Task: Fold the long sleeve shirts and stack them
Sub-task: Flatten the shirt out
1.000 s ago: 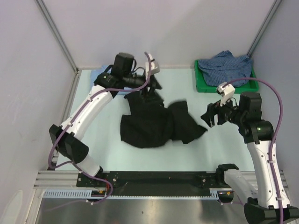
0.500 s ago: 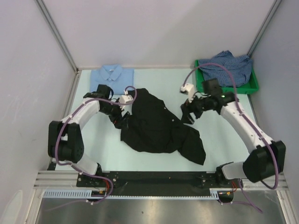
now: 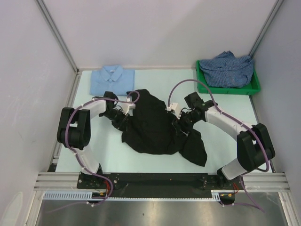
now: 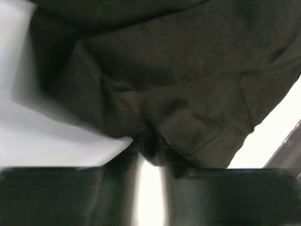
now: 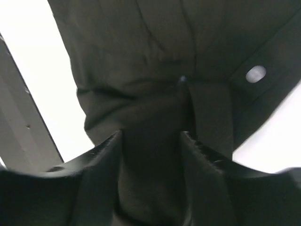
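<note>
The black long sleeve shirt (image 3: 155,129) lies rumpled in the middle of the table. My left gripper (image 3: 123,121) is low at its left edge. In the left wrist view the gripper (image 4: 149,146) has its jaws drawn narrow, pinching a fold of the black shirt (image 4: 178,70), and creases run out from the pinch. My right gripper (image 3: 181,128) sits on the shirt's right part. Black cloth (image 5: 141,56) with a pale button (image 5: 256,74) fills the gap of the right gripper (image 5: 151,136). The light blue shirt (image 3: 113,79) lies folded at the back left. The checked shirt (image 3: 228,68) is heaped in the bin.
The green bin (image 3: 207,88) stands at the back right. Grey walls close in the table on the left, back and right. Both arms' cables arc above the black shirt. The metal rail with the arm bases (image 3: 160,181) runs along the near edge.
The black shirt stayed spread about as wide. Both arms came down to its left and right edges, and both grippers narrowed onto the cloth.
</note>
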